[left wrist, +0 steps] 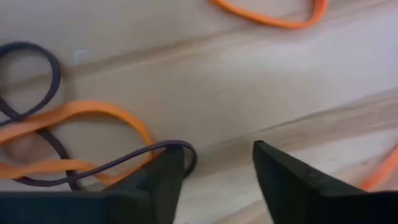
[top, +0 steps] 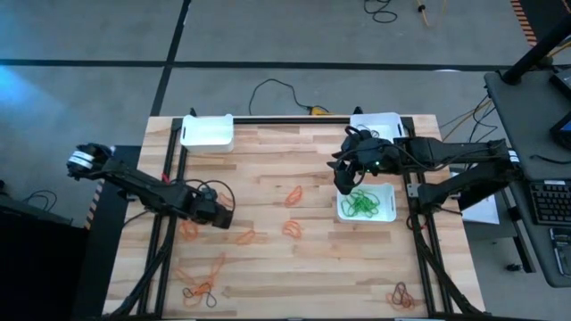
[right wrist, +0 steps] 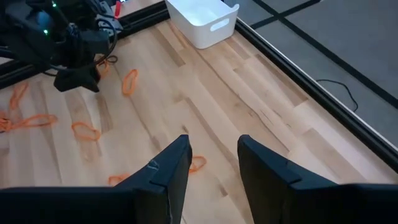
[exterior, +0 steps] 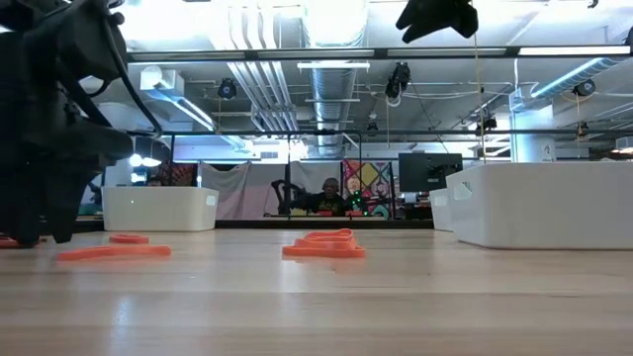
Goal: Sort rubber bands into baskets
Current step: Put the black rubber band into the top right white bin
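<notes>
On the wooden worktop (top: 268, 276), white baskets sit at eleven (top: 207, 130), one (top: 375, 120) and three o'clock (top: 384, 212). The right hand (top: 343, 183) hovers there, fingers parted, empty. The left hand (top: 223, 217), released, moves at nine among orange rubber bands (top: 293, 196).

Table (top: 268, 169): pale wood planks, smooth, satin sheen. Baskets (top: 207, 131): white plastic, smooth, slightly glossy. Bands (left wrist: 74, 134): matt rubber. Fingers (right wrist: 163, 171): dark matt plastic.
</notes>
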